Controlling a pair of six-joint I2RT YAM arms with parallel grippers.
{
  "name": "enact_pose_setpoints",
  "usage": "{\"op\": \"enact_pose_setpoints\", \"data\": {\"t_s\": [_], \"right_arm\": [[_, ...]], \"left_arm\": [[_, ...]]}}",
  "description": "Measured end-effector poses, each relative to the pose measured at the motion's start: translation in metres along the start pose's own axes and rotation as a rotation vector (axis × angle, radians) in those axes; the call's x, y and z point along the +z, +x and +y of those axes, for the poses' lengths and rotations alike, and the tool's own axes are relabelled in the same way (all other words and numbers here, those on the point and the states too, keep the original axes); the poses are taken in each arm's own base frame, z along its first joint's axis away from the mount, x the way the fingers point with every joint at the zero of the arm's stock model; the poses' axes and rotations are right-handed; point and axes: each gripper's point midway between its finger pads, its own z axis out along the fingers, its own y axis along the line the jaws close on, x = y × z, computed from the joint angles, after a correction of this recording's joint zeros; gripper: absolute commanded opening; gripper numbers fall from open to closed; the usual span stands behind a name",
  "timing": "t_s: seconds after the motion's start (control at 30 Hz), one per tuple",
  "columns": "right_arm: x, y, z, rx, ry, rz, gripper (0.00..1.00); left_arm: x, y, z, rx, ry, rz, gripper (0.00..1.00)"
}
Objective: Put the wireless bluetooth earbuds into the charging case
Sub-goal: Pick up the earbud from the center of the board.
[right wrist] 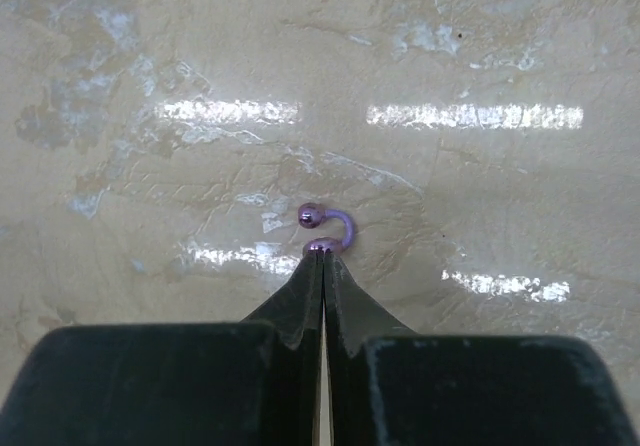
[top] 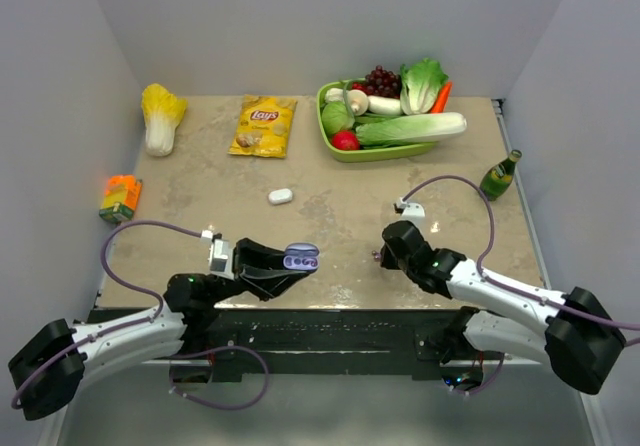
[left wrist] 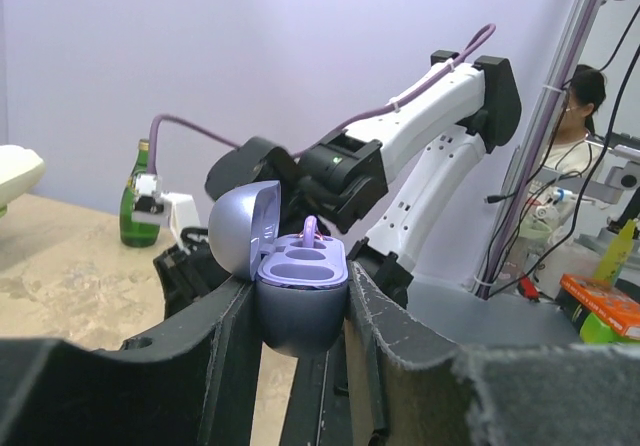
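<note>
My left gripper point(top: 290, 264) is shut on a lilac charging case point(top: 302, 256) and holds it above the table's near edge. In the left wrist view the case point(left wrist: 300, 266) sits upright between the fingers point(left wrist: 225, 316) with its lid open. One lilac earbud point(left wrist: 310, 230) stands in its far slot; the nearer slot shows empty. My right gripper point(top: 383, 253) is down at the table, its tips point(right wrist: 323, 258) pressed together on one end of a hook-shaped lilac earbud point(right wrist: 345, 228). The white earbuds are not visible.
A small white oval case point(top: 280, 196) lies mid-table. At the back are a green tray point(top: 330, 131) of vegetables, a Lays bag point(top: 263, 126) and a cabbage point(top: 160, 116). An orange carton point(top: 120, 198) is at the left, a green bottle point(top: 500, 176) at the right.
</note>
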Motion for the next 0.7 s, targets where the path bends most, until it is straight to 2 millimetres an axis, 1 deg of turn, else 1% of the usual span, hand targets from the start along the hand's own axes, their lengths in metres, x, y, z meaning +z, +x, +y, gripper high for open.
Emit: {"op": "enact_pose_setpoints", "data": {"t_s": [0.17, 0.27, 0.47, 0.7], "right_arm": [[0.018, 0.019, -0.005, 0.048, 0.027, 0.068, 0.00], [0.023, 0.027, -0.003, 0.058, 0.026, 0.098, 0.00], [0.026, 0.027, 0.000, 0.079, 0.016, 0.099, 0.00], [0.032, 0.033, 0.004, 0.078, 0.004, 0.116, 0.00]], "left_arm": [[0.001, -0.007, 0.000, 0.014, -0.009, -0.031, 0.00], [0.001, -0.012, -0.001, 0.019, -0.014, -0.052, 0.00], [0.001, -0.019, -0.002, 0.027, -0.016, -0.077, 0.00], [0.002, -0.016, 0.000, 0.022, -0.020, -0.068, 0.00]]}}
